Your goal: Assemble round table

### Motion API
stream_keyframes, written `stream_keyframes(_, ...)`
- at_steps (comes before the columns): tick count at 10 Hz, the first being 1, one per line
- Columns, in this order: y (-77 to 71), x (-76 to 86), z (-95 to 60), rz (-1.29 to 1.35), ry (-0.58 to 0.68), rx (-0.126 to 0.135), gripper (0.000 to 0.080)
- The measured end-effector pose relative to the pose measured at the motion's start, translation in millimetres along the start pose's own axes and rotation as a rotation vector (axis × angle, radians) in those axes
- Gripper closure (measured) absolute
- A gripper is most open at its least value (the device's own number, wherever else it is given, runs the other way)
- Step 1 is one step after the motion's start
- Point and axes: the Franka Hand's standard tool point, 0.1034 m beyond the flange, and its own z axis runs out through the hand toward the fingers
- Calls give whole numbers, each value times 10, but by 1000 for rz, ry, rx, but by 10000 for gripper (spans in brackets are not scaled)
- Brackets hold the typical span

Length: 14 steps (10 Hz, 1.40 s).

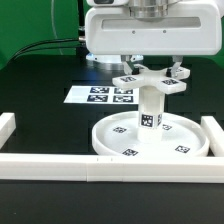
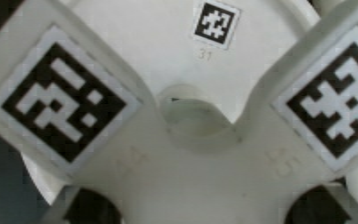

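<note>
Looking across a black table (image 1: 40, 80) backed by a green backdrop (image 1: 20, 20), with long white border bars (image 1: 45, 163) running along the near edge and up both sides. Hanging low over the middle, the Panda arm's white gripper (image 1: 152, 72), fingers dropping either side of the work. Clamping it, not merely straddling. Lying flat beneath, just inside the near bar: the large round rimmed disc (image 1: 110, 145), tags facing up. Lying behind it, toward the exterior view's left: the marker board (image 1: 90, 95). Standing upright at the disc's centre: the short cylindrical post (image 1: 150, 112). Sitting across the post's top, between the fingers and filling the wrist view: the cross-shaped piece (image 1: 150, 84), tagged arms spreading outward.
</note>
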Motion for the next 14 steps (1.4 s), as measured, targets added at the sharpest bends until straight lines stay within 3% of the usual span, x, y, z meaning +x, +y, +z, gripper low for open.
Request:
stream_keyframes(10, 4, 7, -2, 19, -1, 1, 353)
stream_keyframes(14, -22, 27, 5, 506, 33, 34, 353)
